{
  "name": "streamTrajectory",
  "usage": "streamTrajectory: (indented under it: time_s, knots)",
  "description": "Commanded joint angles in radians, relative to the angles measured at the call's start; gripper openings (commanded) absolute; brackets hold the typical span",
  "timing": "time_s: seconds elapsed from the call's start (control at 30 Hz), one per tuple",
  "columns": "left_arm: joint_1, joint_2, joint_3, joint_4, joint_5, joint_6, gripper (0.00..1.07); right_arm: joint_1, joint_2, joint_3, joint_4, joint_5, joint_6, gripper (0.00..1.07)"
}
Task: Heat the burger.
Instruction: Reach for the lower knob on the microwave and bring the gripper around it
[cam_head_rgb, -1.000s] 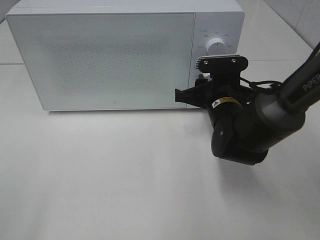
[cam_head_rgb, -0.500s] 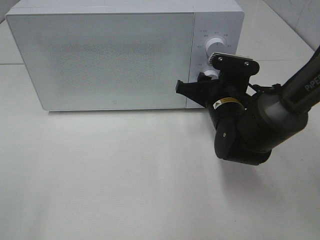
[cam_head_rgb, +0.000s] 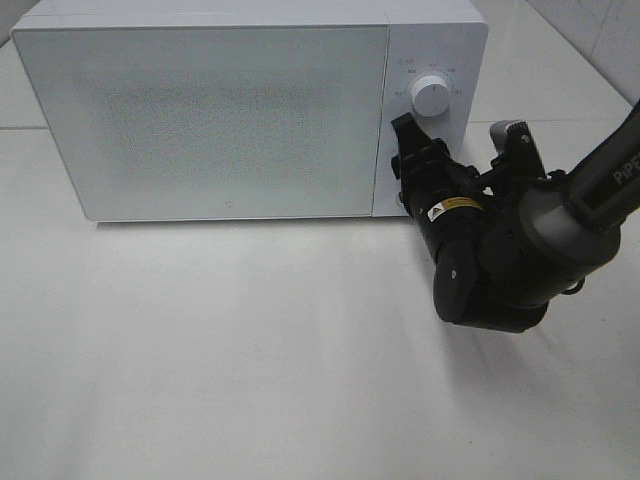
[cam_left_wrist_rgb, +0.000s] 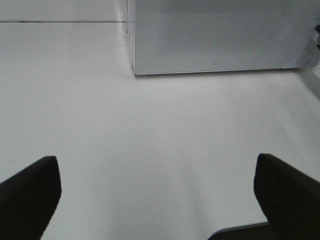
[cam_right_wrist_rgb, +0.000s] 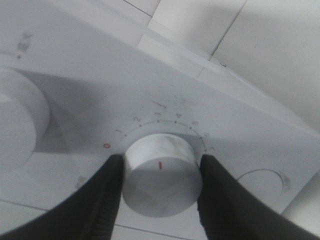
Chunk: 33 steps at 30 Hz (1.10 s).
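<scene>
Counter (cam_head_rgb: 250, 350): white and flat, carrying a white microwave along its far side.
Left claw (cam_left_wrist_rgb: 157, 175): hangs over the near left of the counter with its jaws spread wide and nothing between them. It seems parked clear of the work.
Microwave (cam_head_rgb: 250, 10): a wide box with the door on the left and a control strip on the right.
Door (cam_head_rgb: 200, 120): shut and frosted, so nothing shows through it.
Burger: not visible in any view. It is probably behind the shut door, but that cannot be confirmed.
Upper dial (cam_head_rgb: 431, 95): a round white knob, untouched.
Lower dial (cam_right_wrist_rgb: 161, 172): a round white knob with a red mark and a numbered scale arcing around it.
Right claw (cam_right_wrist_rgb: 161, 162): partly closed, one finger pressed to each side of the lower dial, gripping it. This is likely so it can twist the timer and start the heating.
</scene>
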Motion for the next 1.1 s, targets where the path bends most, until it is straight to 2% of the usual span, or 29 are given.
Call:
streamTrajectory:
  time_s: [0.03,0.07,0.1,0.23,0.4,0.87,1.1]
  knots:
    - [0.002,-0.025,0.002,-0.007,-0.009,-0.003,0.98,-0.002,-0.004,-0.041,-0.173,-0.180,0.216,0.00]
    - [0.002,-0.025,0.002,-0.007,-0.009,-0.003,0.98,-0.002,-0.004,-0.041,-0.173,-0.180,0.216,0.00]
    - [0.002,-0.025,0.002,-0.007,-0.009,-0.003,0.98,-0.002,-0.004,-0.041,-0.182,-0.180,0.324,0.00]
    - [0.002,-0.025,0.002,-0.007,-0.009,-0.003,0.98,-0.002,-0.004,-0.041,-0.182,-0.180,0.506,0.00]
    - [0.002,-0.025,0.002,-0.007,-0.009,-0.003,0.98,-0.002,-0.004,-0.041,-0.196,-0.180,0.627,0.00]
    - [0.002,-0.025,0.002,-0.007,-0.009,-0.003,0.98,-0.002,-0.004,-0.041,-0.178,-0.180,0.613,0.01]
    - [0.002,-0.025,0.002,-0.007,-0.009,-0.003,0.98,-0.002,-0.004,-0.041,-0.149,-0.180,0.588,0.08]
